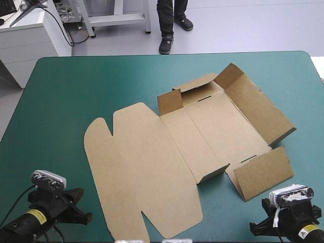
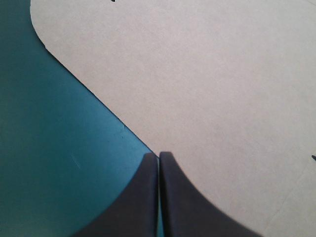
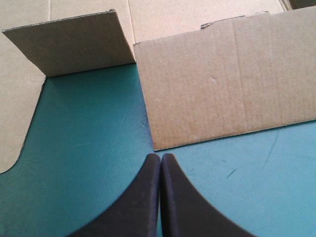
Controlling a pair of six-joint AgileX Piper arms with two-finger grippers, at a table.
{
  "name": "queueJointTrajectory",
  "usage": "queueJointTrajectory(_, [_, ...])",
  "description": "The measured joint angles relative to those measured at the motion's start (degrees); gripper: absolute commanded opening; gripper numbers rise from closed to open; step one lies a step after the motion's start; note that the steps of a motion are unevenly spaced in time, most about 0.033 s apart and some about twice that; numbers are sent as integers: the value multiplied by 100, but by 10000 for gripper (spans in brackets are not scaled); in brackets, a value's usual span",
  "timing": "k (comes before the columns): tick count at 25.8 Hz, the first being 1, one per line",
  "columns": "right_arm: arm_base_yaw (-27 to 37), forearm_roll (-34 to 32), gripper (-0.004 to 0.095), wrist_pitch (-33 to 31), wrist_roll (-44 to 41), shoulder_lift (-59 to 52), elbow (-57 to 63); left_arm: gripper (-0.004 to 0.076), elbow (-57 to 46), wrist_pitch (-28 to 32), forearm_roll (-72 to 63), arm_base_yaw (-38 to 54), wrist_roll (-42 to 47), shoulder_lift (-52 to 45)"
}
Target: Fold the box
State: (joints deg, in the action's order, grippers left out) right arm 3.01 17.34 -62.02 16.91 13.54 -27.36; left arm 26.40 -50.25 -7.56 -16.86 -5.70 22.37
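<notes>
Brown box (image 3: 227, 84) just ahead of right pincer (image 3: 160, 157)

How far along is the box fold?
Early. On the box, the far-right wall and a corner flap stand up, untucked; the lid panel lies flat. Nothing is held: left hand and right hand are shut, empty, near its edge. Raising and tucking walls remain.

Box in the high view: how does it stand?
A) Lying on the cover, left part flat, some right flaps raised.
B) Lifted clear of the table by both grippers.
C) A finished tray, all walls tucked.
A: the box lies on the teal-green cover, wide left panel flat, right flaps upright; the left gripper and right gripper are shut, holding nothing.
</notes>
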Motion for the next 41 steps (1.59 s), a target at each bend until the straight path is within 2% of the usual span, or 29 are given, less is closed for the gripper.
queueJointTrajectory(6, [0, -179, -19, -40, -26, 6, -54, -8, 0, 0, 0, 0, 0, 0])
queueJointTrajectory(10, [-52, -323, -19, -156, -85, 378, -497, -8, 0, 0, 0, 0, 0, 0])
queueJointTrajectory(17, [-219, -301, -6, -688, -408, 1547, -1628, -8, 0, 0, 0, 0, -3, 0])
queueJointTrajectory(22, [-219, -236, 5, -940, -832, 2340, -2849, -8, 0, 0, 0, 0, -3, 0])
queueJointTrajectory(27, [-219, 105, 5, -941, -1248, 3227, -3838, -8, 0, 0, 0, 0, -3, 0])
queueJointTrajectory(34, [-219, 651, 5, -935, -1637, 4174, -3940, -8, 0, 0, 0, 0, -3, 0])
queueJointTrajectory(41, [-321, 889, 5, -924, -2070, 4097, -3301, -8, 0, 0, 0, 0, -3, 0])
